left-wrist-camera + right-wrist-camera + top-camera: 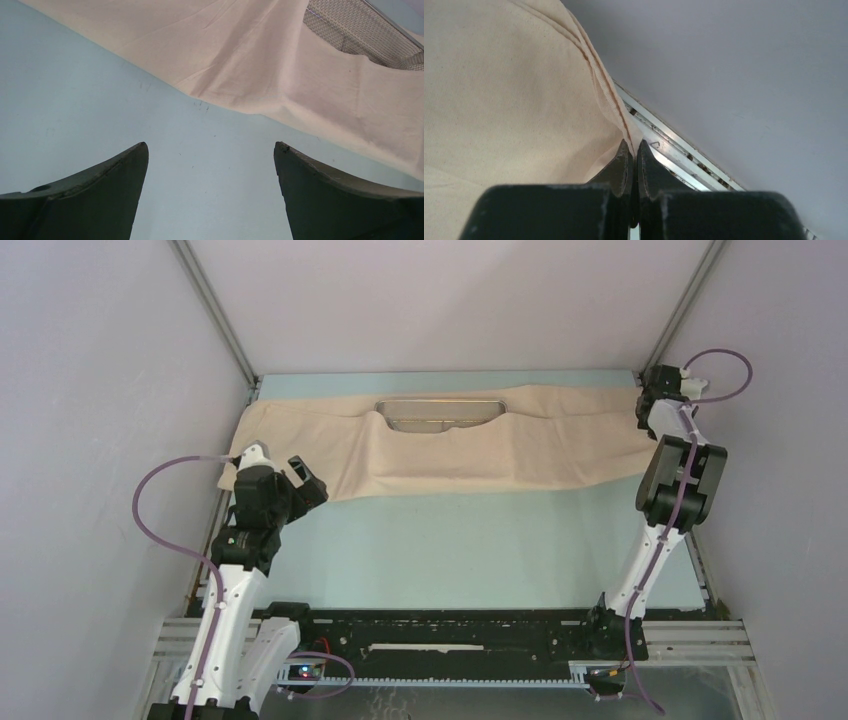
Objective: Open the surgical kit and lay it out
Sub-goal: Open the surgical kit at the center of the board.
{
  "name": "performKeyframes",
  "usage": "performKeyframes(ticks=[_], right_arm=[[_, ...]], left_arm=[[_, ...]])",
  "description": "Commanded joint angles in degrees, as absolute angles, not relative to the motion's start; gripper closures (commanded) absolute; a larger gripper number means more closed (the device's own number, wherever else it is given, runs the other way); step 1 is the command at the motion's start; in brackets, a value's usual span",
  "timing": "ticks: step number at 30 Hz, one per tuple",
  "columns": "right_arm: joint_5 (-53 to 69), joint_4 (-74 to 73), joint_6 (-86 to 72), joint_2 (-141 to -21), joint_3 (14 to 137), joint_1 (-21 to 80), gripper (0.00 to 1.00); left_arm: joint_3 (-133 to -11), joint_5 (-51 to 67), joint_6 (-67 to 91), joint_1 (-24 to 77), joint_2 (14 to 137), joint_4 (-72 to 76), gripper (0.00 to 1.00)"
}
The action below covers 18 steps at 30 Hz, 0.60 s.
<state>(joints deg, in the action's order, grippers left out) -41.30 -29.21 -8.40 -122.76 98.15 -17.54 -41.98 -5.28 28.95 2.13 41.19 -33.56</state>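
Note:
The beige cloth wrap (470, 445) lies spread across the far part of the table. It partly covers the steel mesh tray (440, 412), whose far rim shows; the tray's mesh corner shows in the left wrist view (360, 30). No clamps or tweezers are visible. My right gripper (645, 408) is at the cloth's far right end, shut on the cloth's hemmed edge (616, 112). My left gripper (305, 480) is open and empty, well above the bare table near the cloth's left front edge (225, 75).
The table top (450, 550) is pale blue. Enclosure walls stand left, right and behind, with an aluminium rail (674, 145) along the right edge by my right gripper. The arm bases and black frame (450, 640) are at the near edge.

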Motion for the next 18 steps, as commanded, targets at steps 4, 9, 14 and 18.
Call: performKeyframes(ticks=[4,9,14,18], right_arm=[[-43.97,-31.19,-13.63,-116.57,96.35,-19.9,1.0],[-44.15,-32.25,-14.7,-116.21,95.39,-21.59,1.0],[-43.0,-34.17,-16.2,-116.81,96.0,-23.33,1.0],[-42.31,-35.11,-15.4,-118.15,97.58,-23.63,1.0]], left_arm=[[-40.7,-4.42,28.39,2.37,40.62,-31.45,0.0],[-40.6,-4.47,28.54,2.36,40.51,-31.49,0.0],[-40.69,-4.3,28.6,2.37,40.49,-31.4,0.0],[-40.68,-4.28,28.61,2.37,40.6,-31.44,0.0]])
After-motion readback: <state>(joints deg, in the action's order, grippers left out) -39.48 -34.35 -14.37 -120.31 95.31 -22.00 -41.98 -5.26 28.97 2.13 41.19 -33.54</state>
